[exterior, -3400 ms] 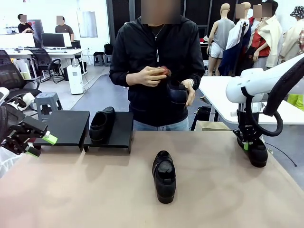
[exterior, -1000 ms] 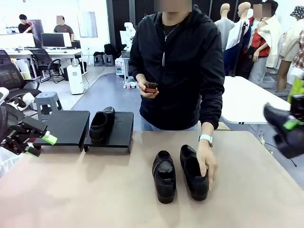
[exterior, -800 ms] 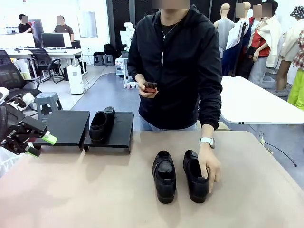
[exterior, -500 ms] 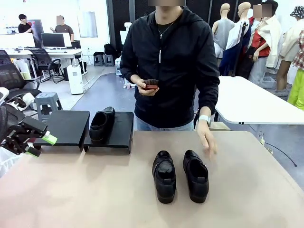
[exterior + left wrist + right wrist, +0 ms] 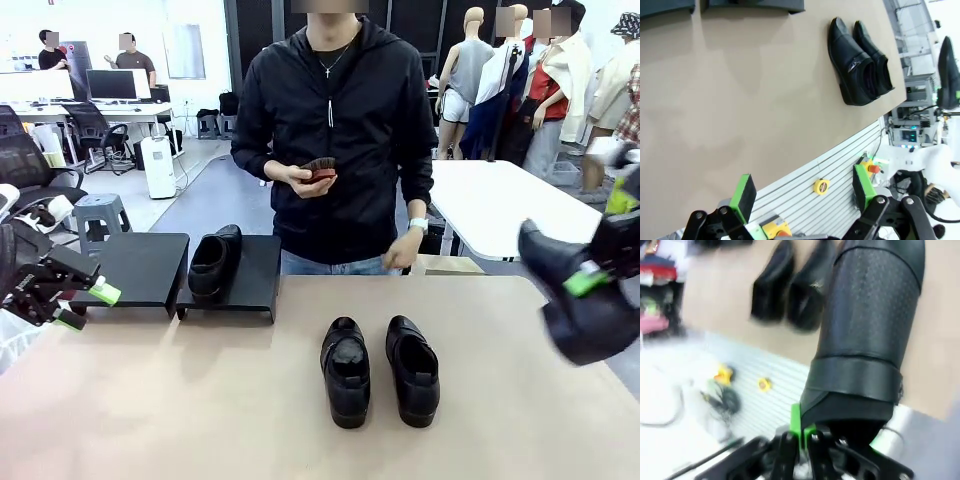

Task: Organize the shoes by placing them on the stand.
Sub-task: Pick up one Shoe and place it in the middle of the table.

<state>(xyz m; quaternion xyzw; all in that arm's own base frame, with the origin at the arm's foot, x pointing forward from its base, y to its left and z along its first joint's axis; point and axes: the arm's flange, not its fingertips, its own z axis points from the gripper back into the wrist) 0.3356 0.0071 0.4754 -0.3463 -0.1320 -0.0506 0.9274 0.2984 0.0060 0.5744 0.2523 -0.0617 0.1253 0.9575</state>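
While two shoes (image 5: 346,372) sit on the table (image 5: 200,400), the right gripper (image 5: 590,275) holds a third shoe (image 5: 580,325) clamped in its jaws, raised at right; the left gripper (image 5: 88,306) gapes empty

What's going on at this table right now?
The robot's right hand is shut on a glossy black leather dress shoe, held in the air by the table's right edge. Two more matching shoes lie side by side mid-table, and a fourth sits on the right section of the low matte black stand. The left hand hangs open beside the stand's left section, holding nothing. The person across the table holds a small brush-like thing and touches no shoe.
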